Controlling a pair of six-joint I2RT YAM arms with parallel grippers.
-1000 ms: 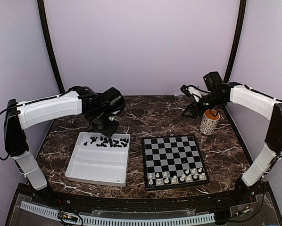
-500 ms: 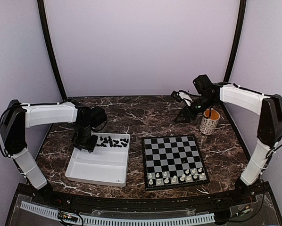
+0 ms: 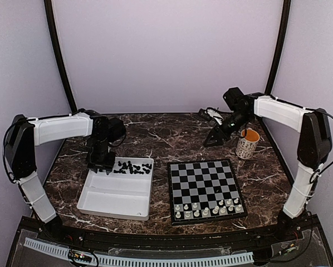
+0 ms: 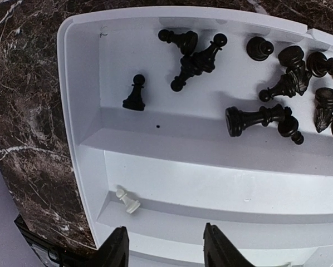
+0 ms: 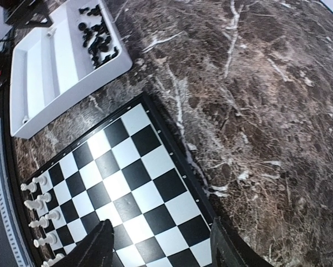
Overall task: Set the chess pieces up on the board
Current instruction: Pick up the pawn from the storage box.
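In the overhead view the left gripper (image 3: 100,167) hangs low over the far left corner of the white tray (image 3: 113,203). Its fingers merge into one dark shape, so their spacing cannot be read here. Black pieces (image 3: 131,167) lie heaped just to its right in the tray's far compartment. The right gripper (image 3: 210,140) hovers over the marble table (image 3: 172,139), with the board (image 3: 202,181) below and in front of it. A patterned mug (image 3: 247,144) stands just beside it, its markings too small to read. White pieces (image 3: 208,209) stand in the two near rows across the board's whole width.

The left wrist view shows the fingers spread with nothing between them, only their tips visible at the bottom edge. Ahead of them the black pieces lie mostly toppled, some cut off at the right edge. One white piece (image 4: 127,201) lies on its side close ahead of the left finger. No writing shows on the tray.

The right wrist view shows its fingers likewise parted and empty above the board's squares. The white pieces stand off to the left, partly cropped. No lettering is visible.
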